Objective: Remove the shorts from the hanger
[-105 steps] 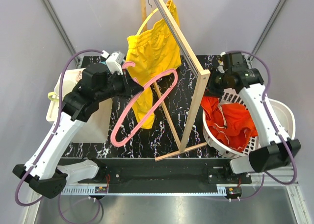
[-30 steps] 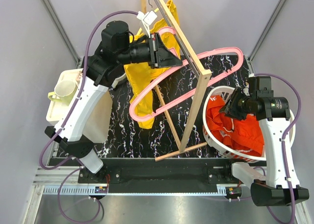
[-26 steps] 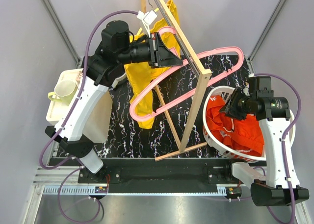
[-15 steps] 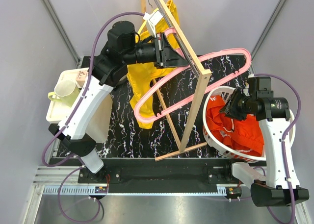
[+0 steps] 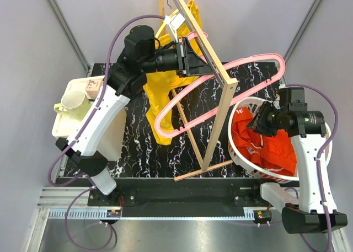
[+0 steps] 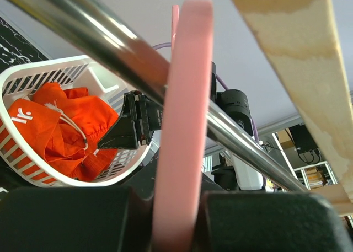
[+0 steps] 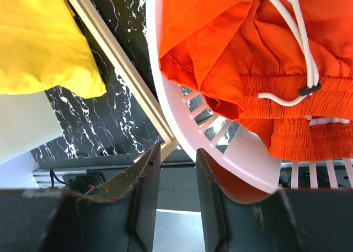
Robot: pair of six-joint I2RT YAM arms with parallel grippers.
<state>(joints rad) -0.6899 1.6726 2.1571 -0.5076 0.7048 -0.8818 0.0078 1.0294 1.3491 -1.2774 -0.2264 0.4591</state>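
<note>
The large orange-red fabric shorts (image 5: 267,144) lie crumpled inside a round white plastic slatted basket (image 5: 234,148) on the right side of the table, gathered waistband and white drawstring uppermost. They are off the hanger and touch nothing but the basket.

The thin pink plastic hanger (image 5: 158,121) is bare and held up in the air. It slants across the scene: its rounded lower end is over the black marbled tabletop (image 5: 138,147), and its far end reaches past the rack to above the basket.

The left gripper (image 5: 190,60) is clamped tight on the hanger near its upper end, close against the top of a pale wooden rack (image 5: 218,70). In the left wrist view the pink bar (image 6: 182,125) rises straight out from between the dark fingers (image 6: 66,219) and crosses a shiny metal rod (image 6: 110,48) of the rack. Whether they touch I cannot tell.

The right gripper (image 5: 263,119) hangs over the left part of the basket, jaws partly open, with nothing between them. In its own view the fingers (image 7: 146,186) frame the basket's rim (image 7: 242,158), with the shorts (image 7: 248,53) just beyond.

A pair of yellow fabric shorts (image 5: 160,86) hangs from the rack behind the pink hanger. At the far left sits a cream tray (image 5: 63,132) holding a pale mug (image 5: 70,100).
</note>
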